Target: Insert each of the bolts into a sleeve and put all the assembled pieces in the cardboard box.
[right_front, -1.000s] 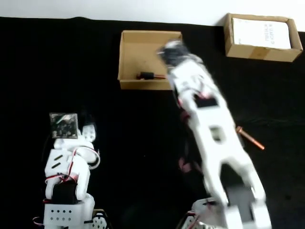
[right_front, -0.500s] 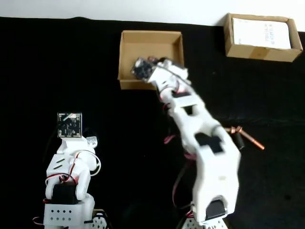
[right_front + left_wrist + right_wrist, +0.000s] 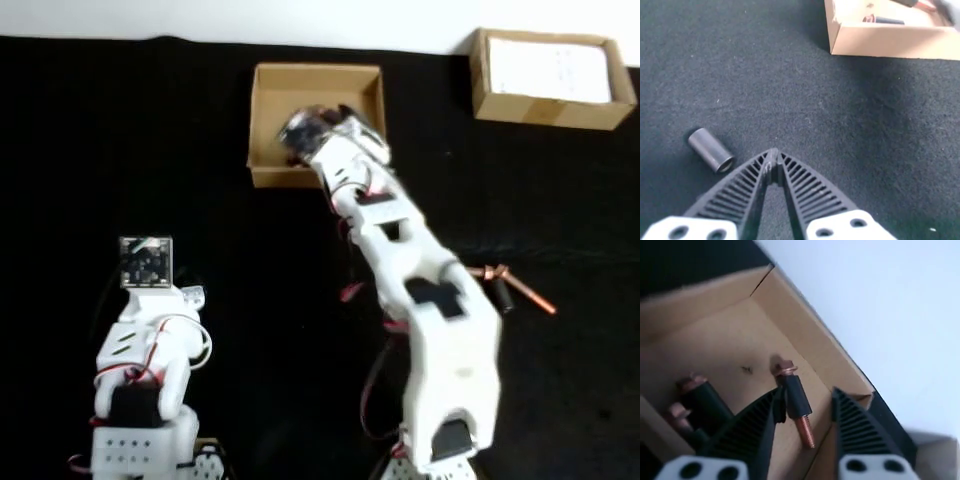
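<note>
Step in hand: dropping off finished piece.
- Right fingers (image 3: 757,422) spread wide inside cardboard box (image 3: 805,335). Bolt-in-sleeve piece (image 3: 792,397) leans on one finger, unclamped.
- Left fingers (image 3: 755,185) closed, empty, beside loose sleeve (image 3: 711,149) on surface.

Next, likely: lift right arm clear, fetch loose bolt (image 3: 527,291).

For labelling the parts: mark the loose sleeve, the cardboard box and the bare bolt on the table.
loose sleeve (image 3: 711,150), left wrist view, middle of its barrel.
cardboard box (image 3: 300,95), high view, bare floor inside.
bare bolt (image 3: 528,293), high view, middle of its shank.
</note>
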{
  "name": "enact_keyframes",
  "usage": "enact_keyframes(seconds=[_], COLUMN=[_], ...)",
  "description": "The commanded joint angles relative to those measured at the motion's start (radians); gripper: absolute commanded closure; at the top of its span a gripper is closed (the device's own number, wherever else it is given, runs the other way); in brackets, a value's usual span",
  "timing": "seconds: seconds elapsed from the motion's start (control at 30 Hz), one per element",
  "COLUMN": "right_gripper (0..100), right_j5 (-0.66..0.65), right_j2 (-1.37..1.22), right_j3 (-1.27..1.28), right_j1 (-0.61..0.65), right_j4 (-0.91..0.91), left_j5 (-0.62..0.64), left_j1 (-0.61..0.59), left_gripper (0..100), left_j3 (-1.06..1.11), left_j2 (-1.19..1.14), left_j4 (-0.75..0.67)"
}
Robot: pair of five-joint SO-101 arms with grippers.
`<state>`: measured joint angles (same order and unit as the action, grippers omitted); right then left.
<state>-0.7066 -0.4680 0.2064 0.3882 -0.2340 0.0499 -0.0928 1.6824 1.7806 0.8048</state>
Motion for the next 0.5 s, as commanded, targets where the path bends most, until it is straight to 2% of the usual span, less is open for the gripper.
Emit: enact_keyframes(seconds=[0.0, 0.23, 0.47], right_gripper=[92.3, 92.5, 92.5], right_j5=[0.117, 0.265, 0.299], right_j2=[0.303, 0.872, 1.382], right_j3=[0.205, 0.762, 1.161], right_j1=[0.004, -0.045, -0.209], right_j4=[-0.013, -0.013, -0.013], left_j5=[-0.008, -0.008, -0.008], left_j1=[-0.01, -0.008, -0.007], left_gripper=[99, 99, 99], left_j3=[0.015, 0.015, 0.015], left_j2=[0.004, 0.002, -0.007], left_j4=[0.002, 0.002, 0.002])
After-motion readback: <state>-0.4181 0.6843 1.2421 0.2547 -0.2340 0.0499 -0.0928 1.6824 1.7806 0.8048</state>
